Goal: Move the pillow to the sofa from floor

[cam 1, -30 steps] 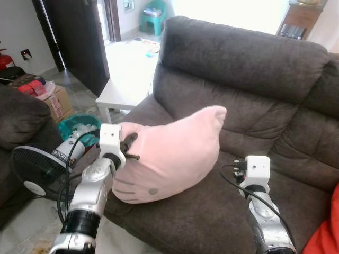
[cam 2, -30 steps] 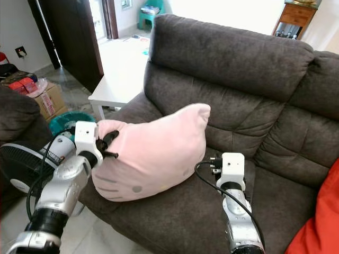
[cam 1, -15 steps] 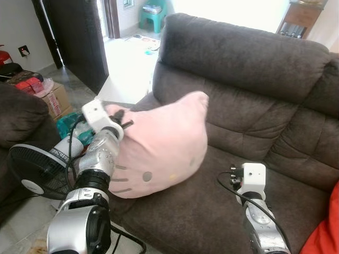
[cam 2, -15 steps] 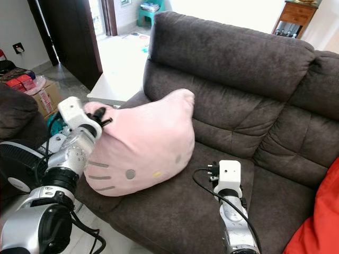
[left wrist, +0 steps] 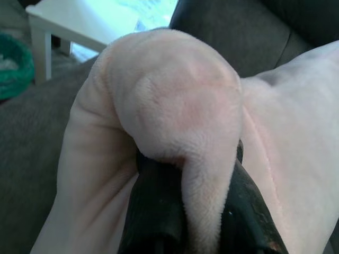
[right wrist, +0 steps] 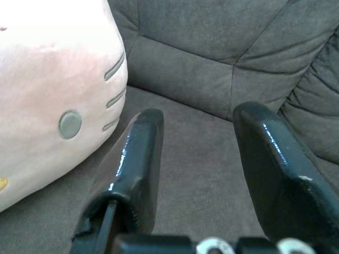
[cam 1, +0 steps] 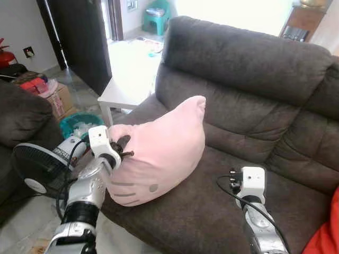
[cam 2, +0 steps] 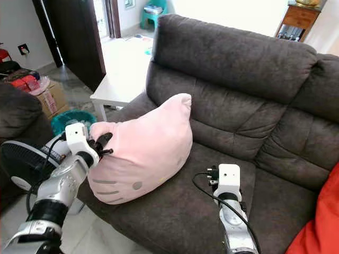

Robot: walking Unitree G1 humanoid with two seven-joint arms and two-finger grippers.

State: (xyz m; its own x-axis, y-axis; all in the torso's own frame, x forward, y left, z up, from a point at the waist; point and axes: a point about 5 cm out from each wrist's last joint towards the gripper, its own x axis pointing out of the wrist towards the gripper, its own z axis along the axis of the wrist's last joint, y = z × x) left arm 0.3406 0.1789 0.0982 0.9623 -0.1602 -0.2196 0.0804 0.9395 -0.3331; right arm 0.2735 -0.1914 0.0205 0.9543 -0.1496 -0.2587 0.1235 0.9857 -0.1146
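A pink cat-face pillow (cam 1: 159,153) rests on the seat of the dark brown sofa (cam 1: 254,95), at its left end, leaning toward the backrest. My left gripper (cam 1: 123,147) is shut on the pillow's left corner; in the left wrist view a fold of pink plush (left wrist: 180,111) is pinched between the black fingers (left wrist: 153,206). My right gripper (right wrist: 198,159) hovers low over the seat cushion to the right of the pillow, open with nothing between its fingers. The right wrist housing (cam 1: 252,180) stands above the seat's front.
A white low table (cam 1: 130,84) stands left of the sofa's arm. On the floor at left are a black fan (cam 1: 37,169), a teal basket (cam 1: 79,124) and a cardboard box (cam 1: 55,98). Another dark sofa (cam 1: 18,116) sits at far left. Something red (cam 1: 326,238) lies at the lower right.
The pillow tipped up to the left half a second ago and has come back down onto the seat, held by my left gripper. The right arm stayed low over the cushion.
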